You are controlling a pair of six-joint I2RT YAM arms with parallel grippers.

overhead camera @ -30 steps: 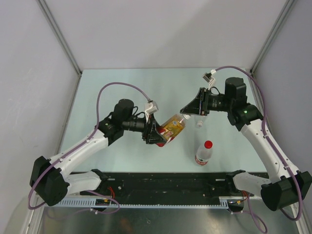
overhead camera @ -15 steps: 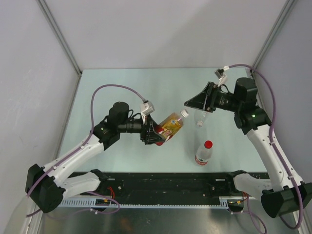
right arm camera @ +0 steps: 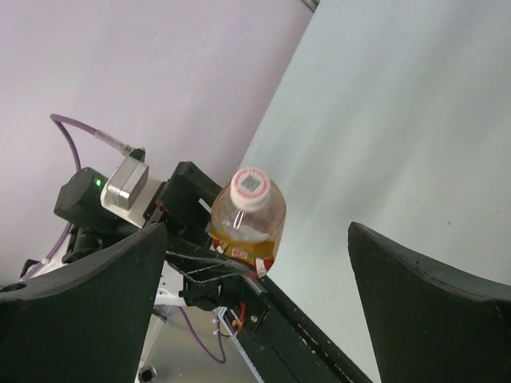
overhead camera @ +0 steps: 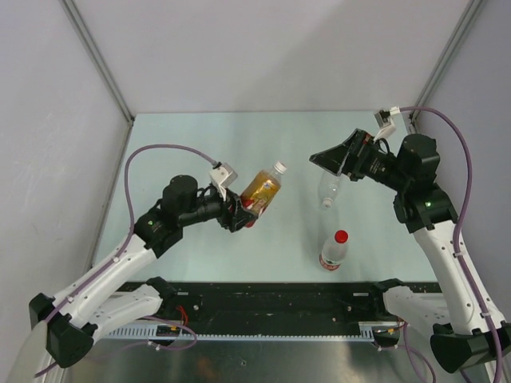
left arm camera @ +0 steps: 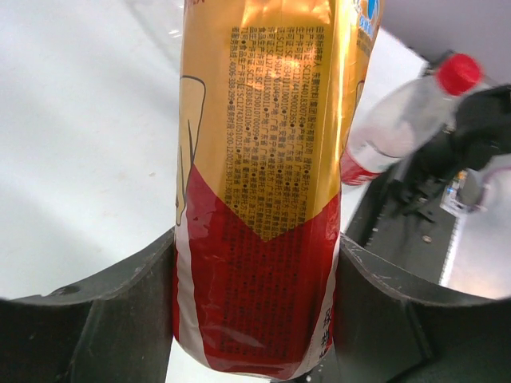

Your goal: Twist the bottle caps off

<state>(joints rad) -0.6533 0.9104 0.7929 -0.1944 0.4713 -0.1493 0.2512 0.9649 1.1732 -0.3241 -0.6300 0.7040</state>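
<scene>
With left hand (overhead camera: 239, 214) clamped round tilted amber plastic bottle (overhead camera: 261, 190) with gold-and-red label, bring empty, wide-apart right hand (overhead camera: 323, 159) from three o'clock squarely over its white screw cap (right arm camera: 252, 183).

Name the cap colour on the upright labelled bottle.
The cap is bright red, clearest in the top external view.

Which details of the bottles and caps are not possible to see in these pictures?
1. Amber bottle: left wrist view, neck and cap cut off by the top edge.
2. White cap: right wrist view, print too small to read; how loose it is cannot be told.
3. Clear bottle: top view, the right gripper overlaps its far end; its white cap is visible at the near end.
</scene>
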